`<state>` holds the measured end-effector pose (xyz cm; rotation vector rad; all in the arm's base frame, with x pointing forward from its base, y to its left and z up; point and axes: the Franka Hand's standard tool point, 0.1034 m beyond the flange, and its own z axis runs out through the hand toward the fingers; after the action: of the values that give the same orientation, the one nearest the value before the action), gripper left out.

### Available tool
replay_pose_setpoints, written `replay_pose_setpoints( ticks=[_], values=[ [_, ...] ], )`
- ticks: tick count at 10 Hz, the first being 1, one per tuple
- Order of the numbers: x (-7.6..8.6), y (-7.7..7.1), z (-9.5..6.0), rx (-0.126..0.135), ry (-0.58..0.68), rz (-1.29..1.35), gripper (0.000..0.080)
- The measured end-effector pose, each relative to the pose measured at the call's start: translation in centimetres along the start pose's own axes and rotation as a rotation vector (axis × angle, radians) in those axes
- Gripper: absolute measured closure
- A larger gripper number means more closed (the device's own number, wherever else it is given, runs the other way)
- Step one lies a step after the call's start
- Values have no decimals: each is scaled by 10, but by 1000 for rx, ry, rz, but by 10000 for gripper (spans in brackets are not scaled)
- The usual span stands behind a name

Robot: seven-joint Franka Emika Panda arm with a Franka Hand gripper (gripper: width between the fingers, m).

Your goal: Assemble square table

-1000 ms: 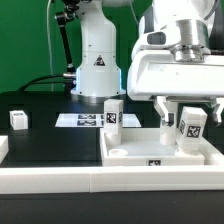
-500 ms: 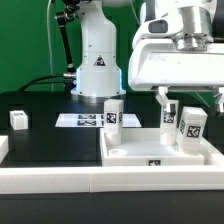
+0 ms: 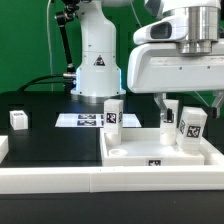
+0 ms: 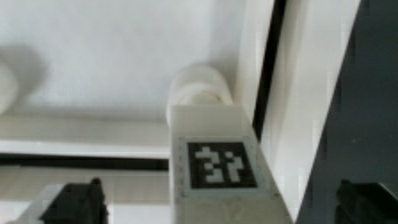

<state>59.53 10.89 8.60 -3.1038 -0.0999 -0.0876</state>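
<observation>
The gripper [image 3: 188, 103] hangs over the part of the tabletop [image 3: 135, 146] that lies toward the exterior view's right. Its fingers are spread wide apart and hold nothing. Below the gap between them an upright leg [image 3: 190, 128] stands inside the tabletop, clear of both fingers. In the wrist view its tagged face [image 4: 217, 160] sits between the two dark fingertips [image 4: 71, 205], and the leg's own round end shows just behind it.
</observation>
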Motion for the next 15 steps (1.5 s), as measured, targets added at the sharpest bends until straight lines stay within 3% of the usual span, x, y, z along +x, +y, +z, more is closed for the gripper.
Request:
replay_pose_setpoints(
  ticks=[7,8,9,10,12,15],
  values=[
    [10,3,-1,3,-22,25,160],
    [10,3,-1,3,-22,26,320],
    [10,3,-1,3,-22,39,320],
    [10,3,-1,3,-22,53,502],
    [10,3,-1,4,-22,71,511],
    [11,3,0,2,-16,298,511]
  ],
)
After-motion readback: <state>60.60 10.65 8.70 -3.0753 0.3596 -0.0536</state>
